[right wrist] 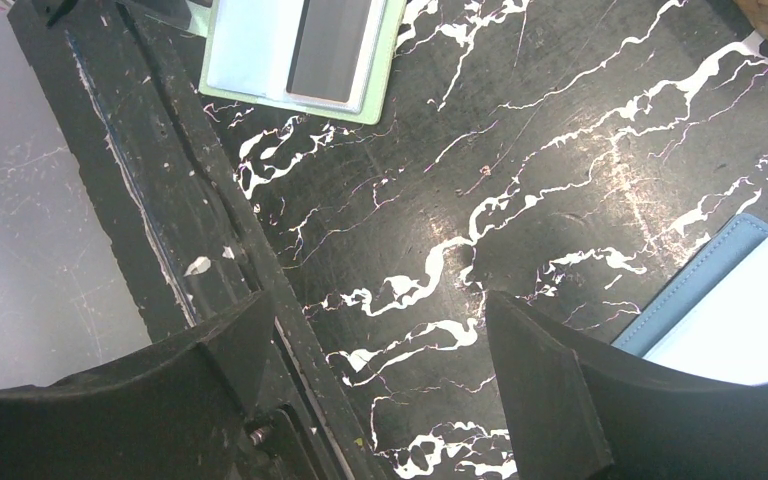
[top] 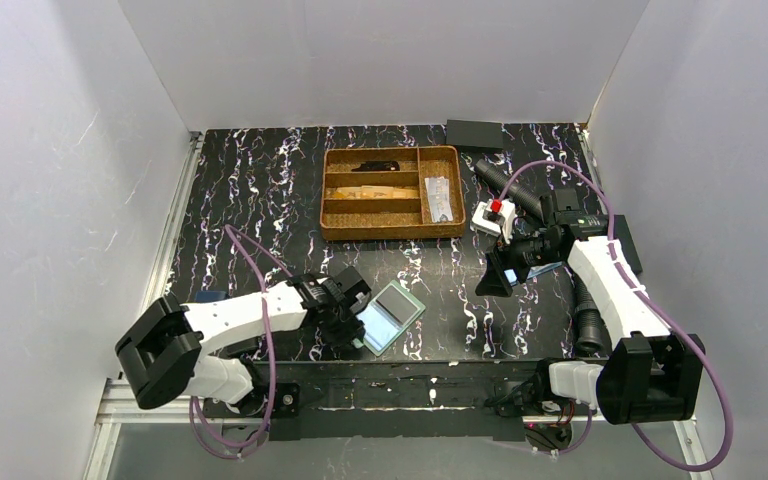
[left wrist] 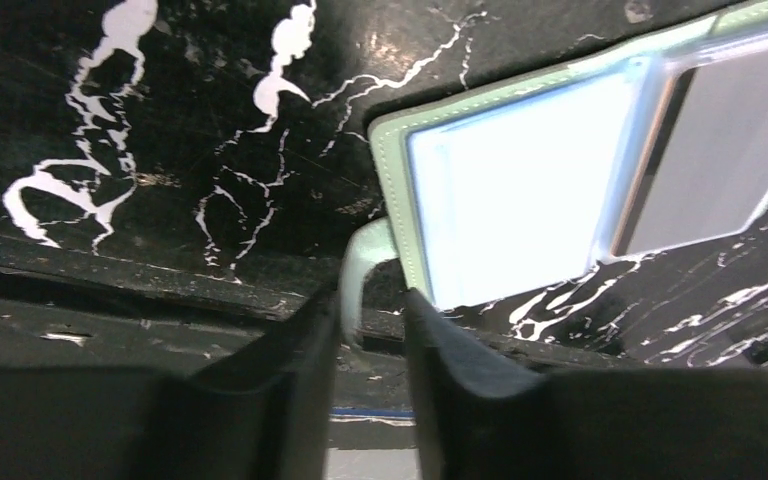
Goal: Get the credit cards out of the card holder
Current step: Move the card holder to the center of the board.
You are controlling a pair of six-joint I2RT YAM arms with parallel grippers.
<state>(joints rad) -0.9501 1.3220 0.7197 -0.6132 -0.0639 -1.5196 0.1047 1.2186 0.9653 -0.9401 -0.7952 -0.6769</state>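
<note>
The teal-green card holder (top: pixel 390 315) lies open near the table's front edge, with two clear pockets facing up. One pocket shows a dark card (top: pixel 394 303), which is grey in the left wrist view (left wrist: pixel 720 140); the other pocket is washed out by glare. My left gripper (left wrist: pixel 372 300) sits low at the holder's (left wrist: pixel 390 160) near-left corner, jaws narrowed around its side tab (left wrist: pixel 355 265). One finger touches the tab and a slit remains beside the other. My right gripper (right wrist: pixel 378 300) hangs open and empty over bare table, right of the holder (right wrist: pixel 375 105).
A wicker tray (top: pixel 392 152) with dividers sits at the back centre. A white box (top: pixel 493 215), a black hose (top: pixel 505 180) and a black box (top: pixel 474 133) are at the back right. A blue holder (right wrist: pixel 700 275) lies under my right arm.
</note>
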